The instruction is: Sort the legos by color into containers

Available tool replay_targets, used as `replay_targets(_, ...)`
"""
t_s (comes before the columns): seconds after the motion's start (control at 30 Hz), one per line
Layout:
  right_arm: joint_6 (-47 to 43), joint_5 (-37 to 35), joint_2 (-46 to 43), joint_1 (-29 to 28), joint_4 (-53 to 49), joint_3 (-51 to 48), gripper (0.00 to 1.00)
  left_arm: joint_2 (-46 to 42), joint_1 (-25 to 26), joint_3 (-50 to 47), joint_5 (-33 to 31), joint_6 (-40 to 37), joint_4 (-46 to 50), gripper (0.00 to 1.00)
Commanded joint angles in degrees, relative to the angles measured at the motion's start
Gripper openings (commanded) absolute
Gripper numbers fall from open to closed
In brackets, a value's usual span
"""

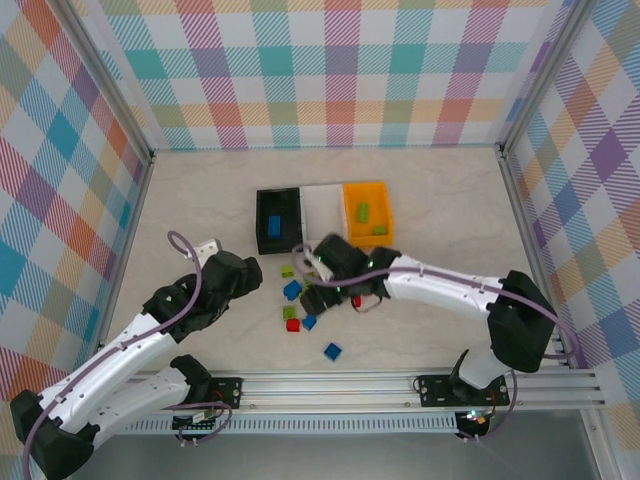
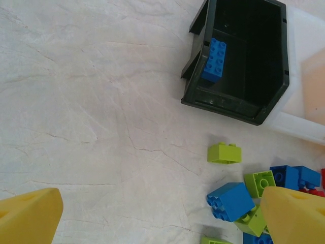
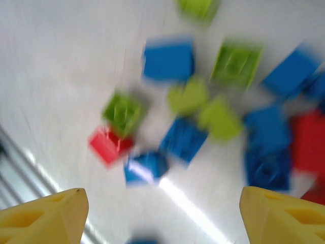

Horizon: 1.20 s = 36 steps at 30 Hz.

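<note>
Three containers stand in a row at the table's middle: black (image 1: 261,222), white (image 1: 322,210) and orange (image 1: 349,215). A blue lego (image 1: 275,225) lies in the black one, and lime legos (image 1: 363,212) lie in the orange one. Loose blue, lime and red legos (image 1: 292,290) are scattered in front of them. My right gripper (image 1: 318,290) hovers open over this pile; its wrist view is blurred and shows my right gripper (image 3: 162,218) with nothing between the fingers. My left gripper (image 2: 162,223) is open and empty, left of the pile, near a blue lego (image 2: 231,201).
A single blue brick (image 1: 332,351) lies apart, nearer the front rail. In the left wrist view the black bin (image 2: 229,105) sits ahead with the white bin (image 2: 299,127) beside it. Checked walls close the table on three sides.
</note>
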<state>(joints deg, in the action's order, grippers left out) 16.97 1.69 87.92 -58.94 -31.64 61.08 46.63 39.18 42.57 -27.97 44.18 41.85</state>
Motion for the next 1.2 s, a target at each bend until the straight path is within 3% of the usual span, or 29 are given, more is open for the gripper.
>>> replay_targets(0.0,0.92,0.88,-1.6,-4.14,-4.38,-4.57,0.79,0.41,-0.68,1.56,-0.47,-1.09,-0.43,1.0)
replay_targets(0.2,1.58,-2.6,1.3,-10.09,-3.8,-6.51,0.81,1.16,-0.86,1.94,0.15,-0.78,-0.78,1.0)
replay_targets(0.4,1.36,-7.69,6.39,-12.42,-2.9,-5.98,0.74,1.71,-0.95,2.05,0.19,-0.7,-0.33,1.0)
replay_targets(0.77,0.57,-8.63,9.15,-13.31,-1.51,-5.09,0.42,1.79,-1.43,2.93,-0.13,-1.39,0.36,1.0)
replay_targets(0.9,0.05,-10.55,5.6,-12.05,-1.93,-3.36,0.37,2.17,-1.56,3.37,0.13,-1.65,0.26,1.0)
replay_targets(1.03,-2.59,-10.27,2.25,-6.87,-1.52,2.3,0.35,2.41,-1.69,3.21,0.17,-1.56,0.08,1.0)
replay_targets(1.17,-5.64,-9.93,6.39,-1.64,0.57,12.93,0.35,2.19,-1.83,2.43,0.53,-0.86,-0.18,1.0)
